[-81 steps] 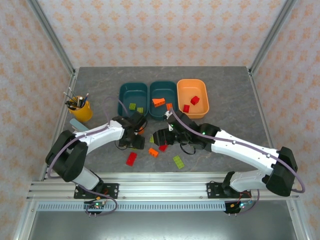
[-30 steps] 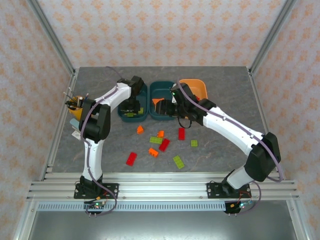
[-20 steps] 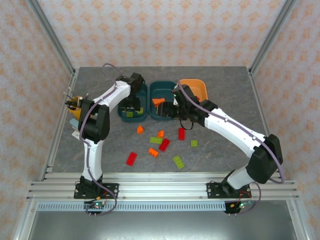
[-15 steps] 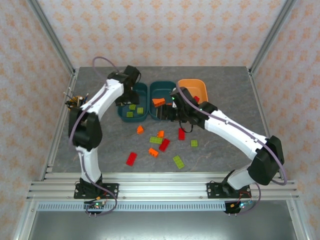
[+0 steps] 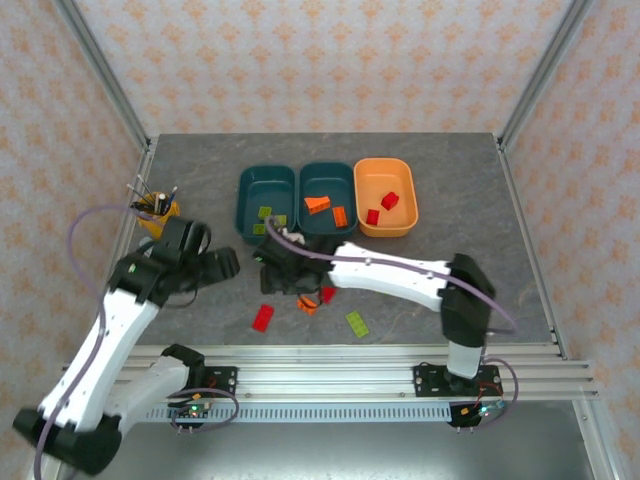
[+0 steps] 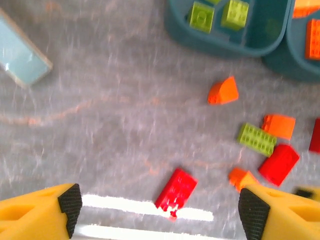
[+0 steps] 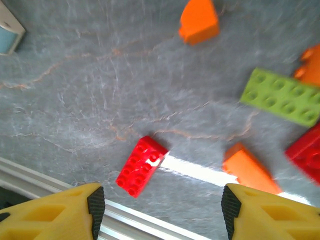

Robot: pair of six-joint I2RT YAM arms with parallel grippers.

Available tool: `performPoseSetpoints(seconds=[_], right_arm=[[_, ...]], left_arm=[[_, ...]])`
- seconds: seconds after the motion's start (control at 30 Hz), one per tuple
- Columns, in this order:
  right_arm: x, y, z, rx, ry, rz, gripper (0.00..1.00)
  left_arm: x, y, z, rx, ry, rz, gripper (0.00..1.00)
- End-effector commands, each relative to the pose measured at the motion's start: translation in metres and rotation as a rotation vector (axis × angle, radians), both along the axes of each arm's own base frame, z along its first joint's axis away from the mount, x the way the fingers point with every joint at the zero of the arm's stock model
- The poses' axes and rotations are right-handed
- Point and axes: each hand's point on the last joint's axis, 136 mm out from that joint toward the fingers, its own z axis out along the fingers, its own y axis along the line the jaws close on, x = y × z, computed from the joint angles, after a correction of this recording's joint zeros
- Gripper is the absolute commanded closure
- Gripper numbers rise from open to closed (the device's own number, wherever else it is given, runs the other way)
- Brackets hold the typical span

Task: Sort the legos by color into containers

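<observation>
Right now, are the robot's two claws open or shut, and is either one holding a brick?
Left gripper: open, holding nothing.
Right gripper: open, holding nothing.

Two teal trays [image 5: 250, 186], one orange tray [image 5: 376, 176], one cup [image 5: 157, 212].

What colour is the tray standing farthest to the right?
The tray is orange; the top external view shows it best.

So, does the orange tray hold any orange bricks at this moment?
No, in the top view the orange tray holds two red bricks and no orange one.
</observation>
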Motion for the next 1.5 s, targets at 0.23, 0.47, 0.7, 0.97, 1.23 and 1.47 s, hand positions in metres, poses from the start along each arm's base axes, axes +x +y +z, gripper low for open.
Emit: performPoseSetpoints(seconds=[0.23,0.47,0.7,0.97,1.23,1.47], right_arm=[[-0.033,0.027,-0.071,-0.130,0.206,-0.333,0.34],[-0.035,0.049,-0.093,-0.124,0.259,-0.394,0.32],[-0.040,0.046,-0.110,-0.172,0.288,-0.434,0.37],[-0.038,0.041,-0.121,-0.215,0.279,-0.451,0.57],[-0.018,0.036,-0.111,-0.208,0.202,-0.450,0.75],[0.025,0.001,-0.040,-0.212,0.040,-0.442,0.78]], left_arm=[[-0.109,-0.008,-0.020,-0.217,0.094,-0.049,0.14],[-0.120,-0.009,-0.010,-0.197,0.078,-0.129,0.14],[-0.121,-0.009,-0.005,-0.195,0.058,-0.144,0.15],[-0.119,-0.009,-0.005,-0.205,0.039,-0.139,0.15],[-0.116,-0.013,-0.007,-0.223,0.034,-0.145,0.16],[-0.093,-0.030,0.009,-0.287,-0.002,-0.167,0.17]])
